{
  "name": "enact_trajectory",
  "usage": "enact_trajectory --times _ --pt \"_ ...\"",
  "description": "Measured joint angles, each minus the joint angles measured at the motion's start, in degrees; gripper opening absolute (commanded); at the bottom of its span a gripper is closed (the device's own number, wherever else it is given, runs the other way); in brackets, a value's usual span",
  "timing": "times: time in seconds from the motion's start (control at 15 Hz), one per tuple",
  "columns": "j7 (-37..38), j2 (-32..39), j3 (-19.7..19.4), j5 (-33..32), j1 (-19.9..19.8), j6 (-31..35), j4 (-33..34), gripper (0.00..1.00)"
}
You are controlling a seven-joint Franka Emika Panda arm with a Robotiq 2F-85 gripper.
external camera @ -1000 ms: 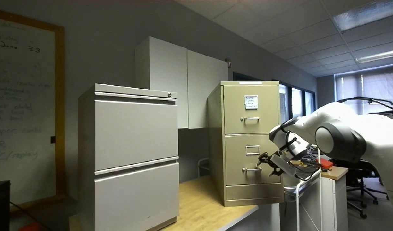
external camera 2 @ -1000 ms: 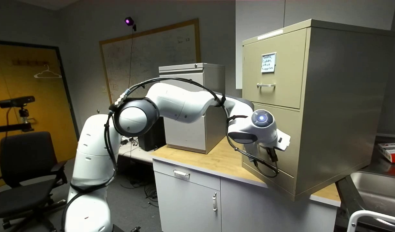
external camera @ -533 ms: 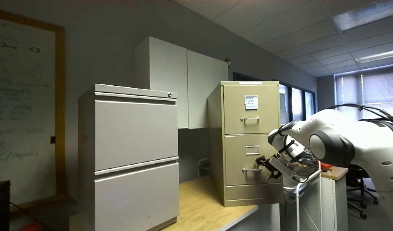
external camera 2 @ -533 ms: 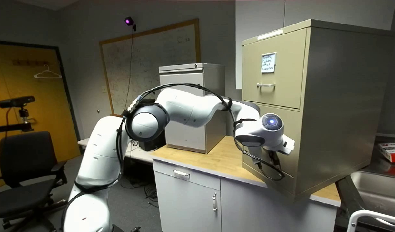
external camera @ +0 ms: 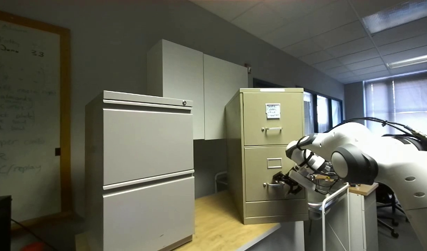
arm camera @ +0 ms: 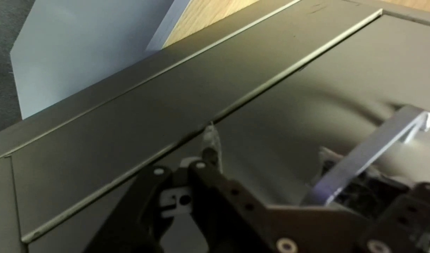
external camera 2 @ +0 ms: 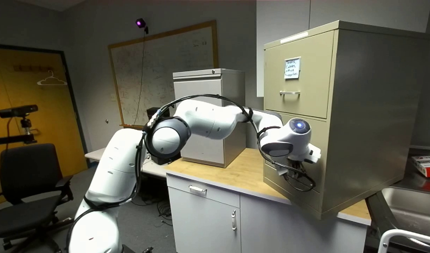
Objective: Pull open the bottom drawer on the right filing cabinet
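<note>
The tan right filing cabinet (external camera: 235,153) stands on the counter; its side fills the right of an exterior view (external camera 2: 372,112). Its bottom drawer (external camera: 256,167) is shut, with a label holder and a silver handle (external camera: 271,184). The wrist view shows that drawer's front (arm camera: 404,59) and its handle (arm camera: 369,151) close up. My gripper (external camera: 283,184) is open at the handle's end. In the wrist view my gripper (arm camera: 268,146) has one finger crossing behind the handle bar; the other is apart, near the drawer's lower seam. Whether either touches is unclear.
A pale grey two-drawer cabinet (external camera: 147,146) stands on the same wooden counter (external camera: 220,216). The upper tan drawer (external camera: 255,122) bears a white paper sheet. A white metal frame (external camera: 323,223) is near the arm. A sink (external camera 2: 411,203) lies beside the tan cabinet.
The arm has moved towards the tan cabinet. The gripper has moved left in an exterior view, from beside the handle onto its end. The drawer has not moved.
</note>
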Motion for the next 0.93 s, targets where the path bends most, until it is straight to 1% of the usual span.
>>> enact_trajectory --times 0.2,0.27,0.33,0.47,0.6,0.73,0.93 --pt "2.8 -1.1 0.1 -4.2 0.2 -0.7 0.5 0.19" --pt "4.0 -1.6 0.1 -5.7 0.5 -0.7 0.6 0.09" --pt "5.0 -2.1 0.2 -7.1 0.7 -0.6 0.5 0.03" --pt "6.6 -2.8 0.3 -9.9 1.2 0.0 0.4 0.05" --pt "7.0 -3.1 0.6 -11.8 1.3 0.9 0.1 0.02" --pt "8.0 -3.3 0.7 -13.8 1.5 1.6 -0.1 0.03" --pt "9.4 -4.1 0.1 -17.7 3.1 4.4 -1.7 0.04"
